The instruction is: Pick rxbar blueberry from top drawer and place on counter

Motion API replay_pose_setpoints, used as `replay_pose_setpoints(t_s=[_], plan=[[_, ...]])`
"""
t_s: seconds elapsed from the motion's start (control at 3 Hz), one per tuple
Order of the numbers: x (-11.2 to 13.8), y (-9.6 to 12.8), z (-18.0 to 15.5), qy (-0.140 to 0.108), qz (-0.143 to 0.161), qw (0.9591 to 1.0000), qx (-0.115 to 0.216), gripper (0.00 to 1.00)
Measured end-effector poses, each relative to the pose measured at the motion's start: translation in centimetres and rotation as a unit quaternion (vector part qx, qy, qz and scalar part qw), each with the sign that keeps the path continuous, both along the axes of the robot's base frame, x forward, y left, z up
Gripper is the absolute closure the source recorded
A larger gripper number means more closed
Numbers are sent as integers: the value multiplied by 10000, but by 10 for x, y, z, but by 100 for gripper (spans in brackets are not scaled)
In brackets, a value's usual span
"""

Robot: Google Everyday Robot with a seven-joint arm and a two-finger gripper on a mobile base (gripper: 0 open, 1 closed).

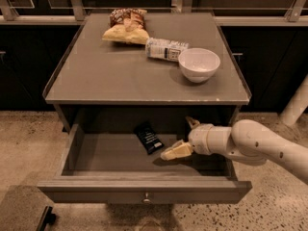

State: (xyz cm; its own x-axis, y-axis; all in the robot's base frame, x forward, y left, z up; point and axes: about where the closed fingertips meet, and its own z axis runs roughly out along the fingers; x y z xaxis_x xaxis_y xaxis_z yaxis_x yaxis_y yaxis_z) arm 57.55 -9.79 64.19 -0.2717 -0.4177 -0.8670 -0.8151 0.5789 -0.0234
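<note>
The rxbar blueberry (148,137), a dark wrapper with white lettering, lies flat on the floor of the open top drawer (96,189), near its middle. My gripper (183,136) is inside the drawer, just right of the bar, reaching in from the right. It is open and empty. One finger (176,150) points at the bar's lower right corner and the other finger (192,122) sits further back. The counter (110,76) is the grey table top above the drawer.
On the counter stand a white bowl (198,64) at the right, a white-labelled bottle (165,49) lying on its side, and a yellow-brown chip bag (125,27) at the back. The drawer knob (147,195) is at the front. Speckled floor surrounds the cabinet.
</note>
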Motion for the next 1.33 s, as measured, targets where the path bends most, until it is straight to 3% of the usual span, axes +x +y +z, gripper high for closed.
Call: replay_pose_setpoints(t_s=[0.67,1.33], plan=[[21,44,-31,295,308,9988,238,0],[26,82,-40,246,525,9979,293,0]])
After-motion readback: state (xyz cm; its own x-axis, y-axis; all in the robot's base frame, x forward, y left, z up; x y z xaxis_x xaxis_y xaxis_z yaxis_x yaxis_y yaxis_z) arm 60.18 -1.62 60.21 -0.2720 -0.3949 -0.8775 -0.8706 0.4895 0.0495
